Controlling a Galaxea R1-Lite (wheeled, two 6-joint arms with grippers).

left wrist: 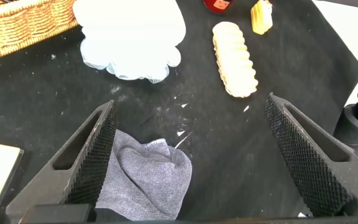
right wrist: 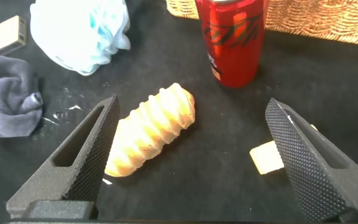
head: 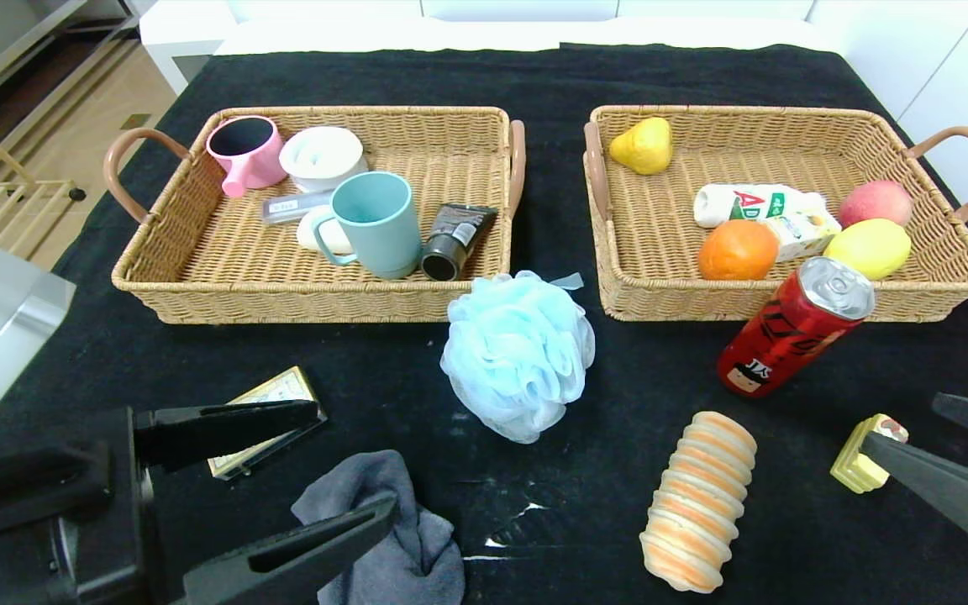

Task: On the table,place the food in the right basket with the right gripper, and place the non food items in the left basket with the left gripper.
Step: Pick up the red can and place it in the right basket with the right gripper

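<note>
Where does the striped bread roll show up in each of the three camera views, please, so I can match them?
Head view: the striped bread roll lies on the table, lower right of centre, below the red can.
Left wrist view: near the upper edge, right of centre, beyond the open left hand.
Right wrist view: centre, between the fingers of the open right hand.
Shared landmark: the blue bath pouf, beside the roll in all three.

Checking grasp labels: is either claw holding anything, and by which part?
Nothing is held. The left claw and right claw are both open above the table.
</note>
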